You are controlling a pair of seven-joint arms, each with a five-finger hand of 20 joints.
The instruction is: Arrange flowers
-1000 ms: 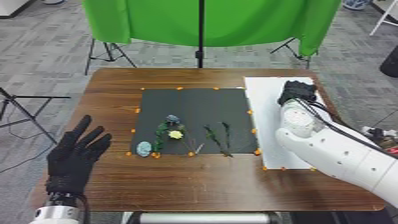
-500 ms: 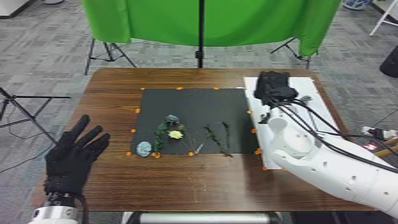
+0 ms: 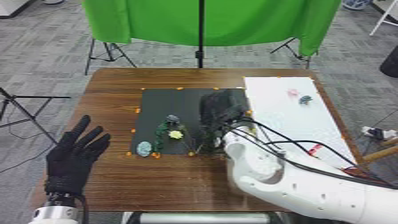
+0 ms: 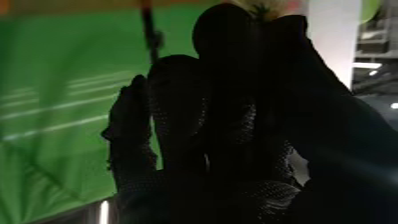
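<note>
Because the right hand (image 3: pixel 224 107) is over the right part of the dark mat (image 3: pixel 180 102), the step in hand looks like setting a bloom into the layout. Its thumb and a finger are closed together on what seems to be a small flower (image 4: pixel 260 10), with yellow and green at the tips. Whether it touches the mat yet, I cannot tell.

On the mat's left half lie a leafy stem (image 3: pixel 161 135), a blue flower (image 3: pixel 172 118) and, just nearer the robot, a yellow flower (image 3: pixel 176 134); a pale blue piece (image 3: pixel 144 148) sits by the mat's near left corner. To the right of the mat, on a white sheet (image 3: pixel 293 117), are a pink flower (image 3: pixel 292 92) and a blue-green flower (image 3: pixel 306 100). Left of the mat, the left hand (image 3: pixel 71 157) is released, fingers spread above the tabletop (image 3: pixel 160 185), and best kept there.

To do this well, I would line the bloom up with its chosen stem first, lower it until it barely meets the mat, then part thumb and finger slowly and lift straight up. Petals could catch on the glove fabric, so a sideways exit risks dragging the bloom off or nudging the yellow flower. A light pinch should suffice, as the petals probably crush easily.
</note>
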